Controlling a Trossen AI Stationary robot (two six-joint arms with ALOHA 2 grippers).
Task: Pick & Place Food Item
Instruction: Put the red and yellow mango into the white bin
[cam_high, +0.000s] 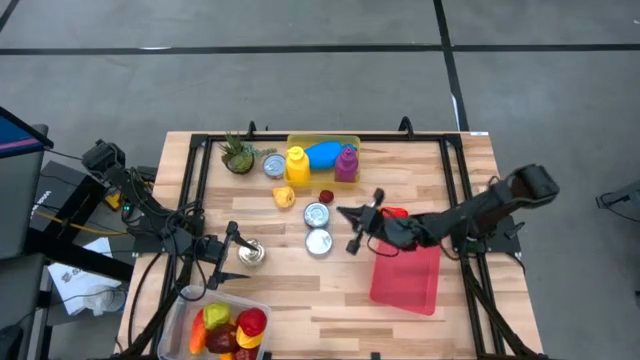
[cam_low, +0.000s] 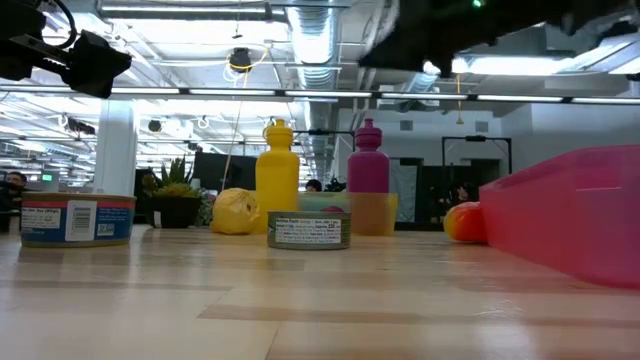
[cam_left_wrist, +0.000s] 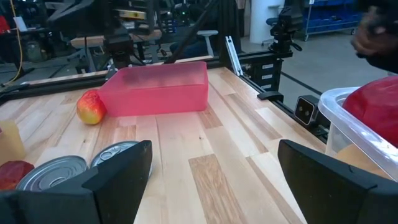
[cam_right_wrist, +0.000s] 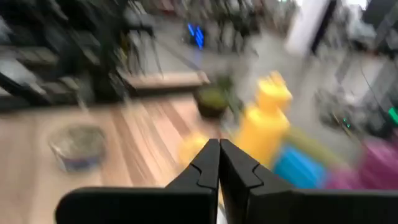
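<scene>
Wooden slats of the surface (cam_high: 330, 285) fill my overhead feed, with grey floor all round it. On the right side lies the pink tray (cam_high: 406, 277), the biggest thing I have on there; from my left wrist camera a red-and-yellow apple (cam_left_wrist: 91, 107) sits just beside its end. At the near left corner stands a clear tub (cam_high: 179, 318) loaded with red, orange and green food pieces. Along the far edge I see a yellow-green bin (cam_high: 322, 143) holding a blue item, with a yellow bottle (cam_high: 297, 165) and a purple bottle (cam_high: 346, 164) standing at it, and a small potted plant (cam_high: 238, 155) to their left. Mid-surface are two tins (cam_high: 317, 228), one just behind the other, a third tin (cam_high: 250, 254) near my left arm, a yellow fruit (cam_high: 284, 197) and a small red piece (cam_high: 326, 197).

My left tool (cam_high: 228, 252) is held well above the table over by that third tin, fingers well apart, gripping nothing. My right tool (cam_high: 362, 226) reaches in beside the two tins, fingers pressed together and empty.
</scene>
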